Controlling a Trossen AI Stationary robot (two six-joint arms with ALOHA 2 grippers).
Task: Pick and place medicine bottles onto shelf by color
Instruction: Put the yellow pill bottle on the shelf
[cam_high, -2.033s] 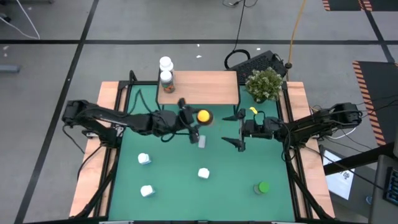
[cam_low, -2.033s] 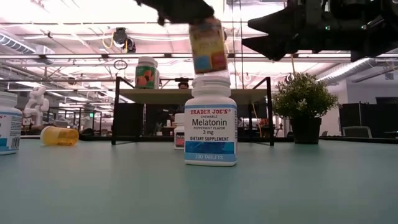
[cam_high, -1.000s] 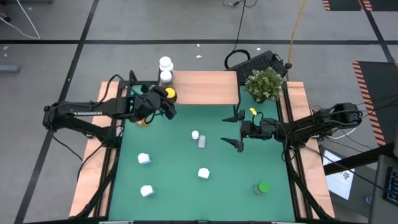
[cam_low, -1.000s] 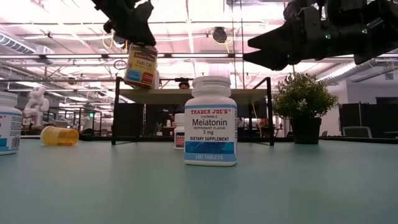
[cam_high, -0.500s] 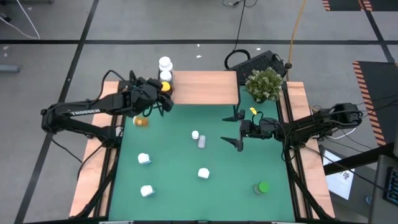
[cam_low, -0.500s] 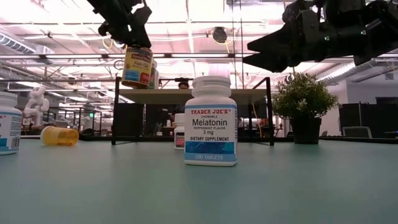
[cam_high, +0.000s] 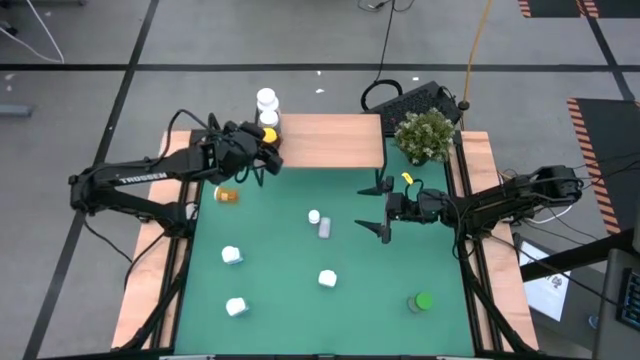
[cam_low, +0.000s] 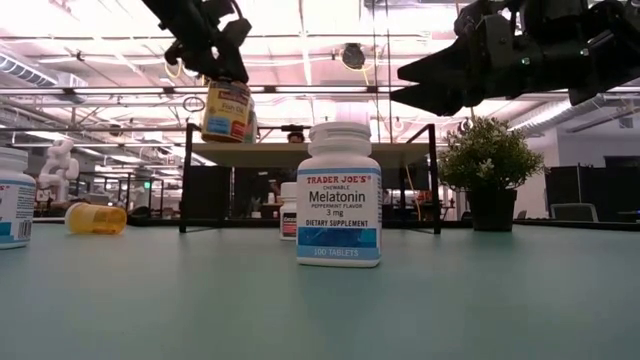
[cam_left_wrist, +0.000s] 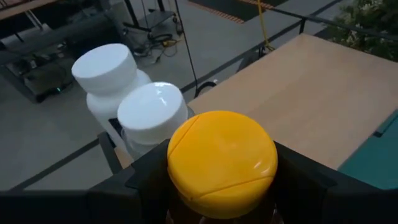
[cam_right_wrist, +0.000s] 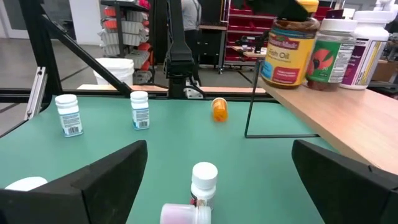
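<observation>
My left gripper (cam_high: 256, 152) is shut on an amber bottle with a yellow lid (cam_high: 267, 139) at the left end of the light wood shelf (cam_high: 330, 140). Two white-capped bottles (cam_high: 266, 100) (cam_high: 266, 121) stand upright on the shelf just beyond it; they also show in the left wrist view (cam_left_wrist: 106, 68) (cam_left_wrist: 152, 109). In the low view the amber bottle (cam_low: 226, 110) hangs upright just over the shelf top (cam_low: 300, 153). My right gripper (cam_high: 385, 215) is wide open and empty above the table's right half. My left gripper pinches the amber bottle's top at the yellow lid (cam_left_wrist: 180, 168), one finger (cam_left_wrist: 146, 183) on each side. The fingers come slanting down from the table's left. The bottle hangs upright below them; whether its bottom touches the shelf, I cannot tell.
An orange bottle (cam_high: 228, 196) lies on the table near the shelf's left legs. White bottles stand or lie mid-table (cam_high: 314, 216) (cam_high: 324, 229) (cam_high: 327, 278) and at the near left (cam_high: 232, 256) (cam_high: 236, 306). A green bottle (cam_high: 423, 301) sits near right. A potted plant (cam_high: 425, 133) stands far right.
My left gripper has carried the amber bottle a little toward the table's far edge, in over the shelf's left end beside the two white-capped bottles. The bottle has stayed upright in the hold. The right arm has kept still.
</observation>
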